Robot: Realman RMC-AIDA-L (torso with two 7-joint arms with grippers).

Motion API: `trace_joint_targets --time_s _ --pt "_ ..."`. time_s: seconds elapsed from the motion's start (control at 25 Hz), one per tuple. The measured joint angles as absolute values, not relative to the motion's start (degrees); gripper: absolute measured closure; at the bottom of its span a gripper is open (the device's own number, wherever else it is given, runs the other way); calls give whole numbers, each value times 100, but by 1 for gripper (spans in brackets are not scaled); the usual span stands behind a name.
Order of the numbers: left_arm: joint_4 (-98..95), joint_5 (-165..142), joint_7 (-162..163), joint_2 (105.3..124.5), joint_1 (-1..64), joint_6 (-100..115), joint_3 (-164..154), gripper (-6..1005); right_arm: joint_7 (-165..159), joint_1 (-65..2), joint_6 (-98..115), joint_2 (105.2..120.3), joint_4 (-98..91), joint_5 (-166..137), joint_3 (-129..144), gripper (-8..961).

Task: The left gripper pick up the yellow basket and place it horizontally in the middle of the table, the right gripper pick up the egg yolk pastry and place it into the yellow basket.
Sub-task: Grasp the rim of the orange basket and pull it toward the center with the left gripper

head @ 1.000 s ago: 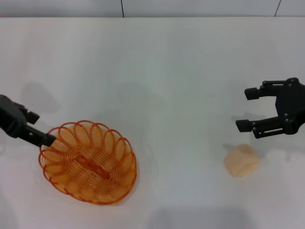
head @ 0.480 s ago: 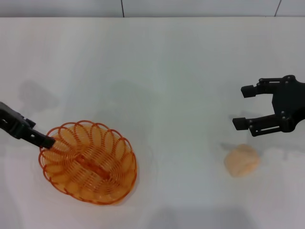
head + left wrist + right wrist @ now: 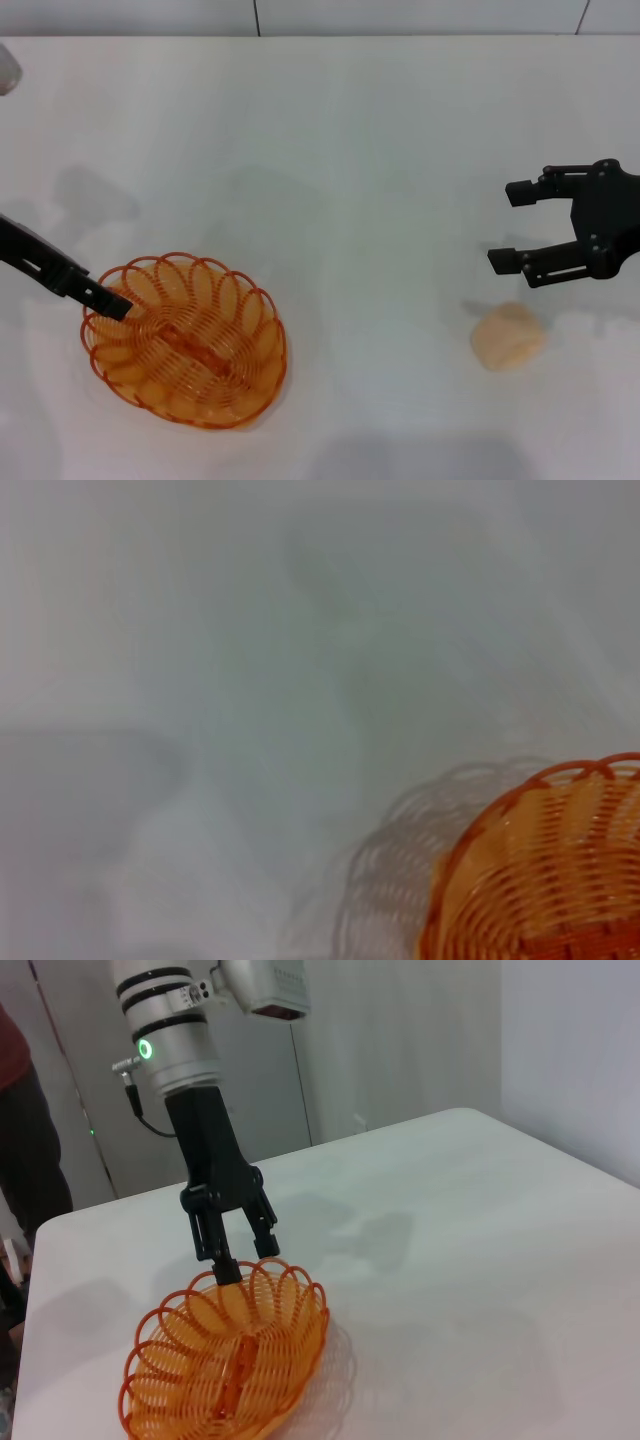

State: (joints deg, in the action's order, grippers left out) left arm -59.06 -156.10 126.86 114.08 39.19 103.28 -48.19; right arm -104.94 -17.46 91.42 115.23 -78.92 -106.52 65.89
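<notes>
The yellow basket (image 3: 185, 340) lies on the white table (image 3: 350, 150) at the front left. It also shows in the left wrist view (image 3: 550, 880) and the right wrist view (image 3: 230, 1365). My left gripper (image 3: 105, 300) hangs over the basket's far left rim, fingers wide apart, one fingertip (image 3: 228, 1270) down at the rim loops; the right wrist view shows this gripper (image 3: 248, 1258) under its silver arm. The egg yolk pastry (image 3: 508, 337) lies at the front right. My right gripper (image 3: 512, 226) is open and empty, just behind the pastry and apart from it.
The table's rounded edge (image 3: 560, 1160) runs near a wall. A person in dark red (image 3: 20, 1110) stands beyond the table's left side.
My left arm has tilted and its fingers have come down along the basket's rim. My right gripper shifted slightly away from the pastry, then held still. Basket and pastry have not moved.
</notes>
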Motion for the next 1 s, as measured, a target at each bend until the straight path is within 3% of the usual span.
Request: trace_joint_targets --time_s 0.6,0.8,1.0 --pt "-5634 -15928 13176 11510 4185 10077 -5039 167 -10494 -1713 9141 11523 -7883 -10651 6574 96" --pt "-5625 -15937 13449 11514 4254 10012 -5055 374 -10494 -1726 9140 11523 -7829 -10652 6572 96" --pt "-5610 -15943 13548 11528 4270 10000 -5287 440 -10492 -1726 9140 11522 -7822 -10652 6559 96"
